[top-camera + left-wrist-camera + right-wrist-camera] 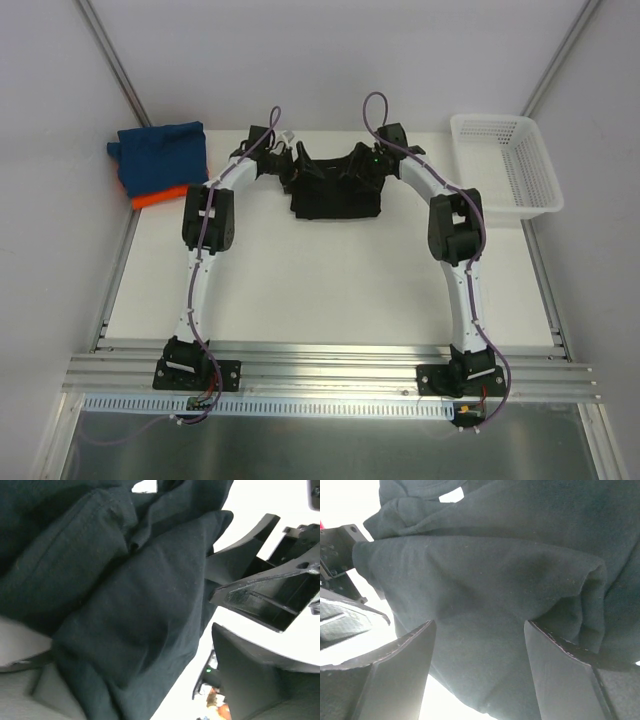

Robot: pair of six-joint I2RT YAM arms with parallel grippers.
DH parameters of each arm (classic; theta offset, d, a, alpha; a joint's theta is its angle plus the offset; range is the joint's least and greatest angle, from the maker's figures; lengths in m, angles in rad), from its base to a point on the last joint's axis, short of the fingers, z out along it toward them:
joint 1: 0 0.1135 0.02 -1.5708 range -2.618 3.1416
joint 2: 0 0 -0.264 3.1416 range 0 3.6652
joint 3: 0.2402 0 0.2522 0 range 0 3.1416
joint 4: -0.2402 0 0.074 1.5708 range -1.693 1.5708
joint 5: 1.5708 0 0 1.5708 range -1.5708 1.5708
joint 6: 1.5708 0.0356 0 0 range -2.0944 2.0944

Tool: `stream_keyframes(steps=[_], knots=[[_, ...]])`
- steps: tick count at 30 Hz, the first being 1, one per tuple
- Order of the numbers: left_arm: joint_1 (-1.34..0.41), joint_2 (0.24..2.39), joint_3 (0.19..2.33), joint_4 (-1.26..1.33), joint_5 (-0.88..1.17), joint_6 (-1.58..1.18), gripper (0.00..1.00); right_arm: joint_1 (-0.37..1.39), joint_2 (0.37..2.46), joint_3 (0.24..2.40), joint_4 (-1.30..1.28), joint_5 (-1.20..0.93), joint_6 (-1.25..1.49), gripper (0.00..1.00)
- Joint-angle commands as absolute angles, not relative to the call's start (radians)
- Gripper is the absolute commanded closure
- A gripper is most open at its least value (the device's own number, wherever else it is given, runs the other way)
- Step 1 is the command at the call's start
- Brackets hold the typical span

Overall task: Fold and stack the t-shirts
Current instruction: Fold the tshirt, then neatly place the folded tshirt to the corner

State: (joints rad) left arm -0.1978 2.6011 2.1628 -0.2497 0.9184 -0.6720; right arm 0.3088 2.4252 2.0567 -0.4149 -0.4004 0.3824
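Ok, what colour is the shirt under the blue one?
The orange shirt peeks out beneath the blue shirt; top external view.

No writing, brand, number or sign can be read anywhere. The small white tag inside the collar of the black t-shirt shows only as a bright blank patch, too washed out to tell any print.

black t-shirt: you're seeing soft, matt cloth creasing
basket: you're seeing white plastic mesh
table: you're seeing smooth, matt white
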Motion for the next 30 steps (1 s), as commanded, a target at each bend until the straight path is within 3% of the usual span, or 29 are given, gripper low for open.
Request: stream_keyframes(steps=[1,3,4,7,8,13,20,30], knots=[[-0.215,2.645,2.119,-0.255,0.94,-0.703,0.26,0.33,2.411,2.066,-0.393,-0.396,0.394,0.25],[-0.21,2.643,2.114,-0.253,0.937,-0.704,0.44,0.333,2.41,2.066,-0.393,-0.396,0.393,0.25],[-0.209,2.643,2.115,-0.247,0.937,-0.704,0.66,0.336,2.407,2.066,-0.393,-0.393,0.39,0.25],[-0.206,2.637,2.114,-0.241,0.93,-0.704,0.95,0.337,2.396,2.056,-0.397,-0.391,0.387,0.25],[-0.206,2.631,2.112,-0.238,0.928,-0.706,1.0,0.339,2.388,2.052,-0.399,-0.393,0.382,0.25],[-0.196,2.58,2.105,-0.239,0.911,-0.664,1.0,0.313,2.278,2.013,-0.435,-0.396,0.335,0.25],[-0.127,2.325,2.132,-0.417,0.735,-0.44,1.0,0.218,2.047,1.913,-0.482,-0.361,0.218,0.22],[-0.006,2.073,2.106,-0.586,0.566,-0.177,1.0,0.167,1.899,1.733,-0.489,-0.341,0.181,0.21]])
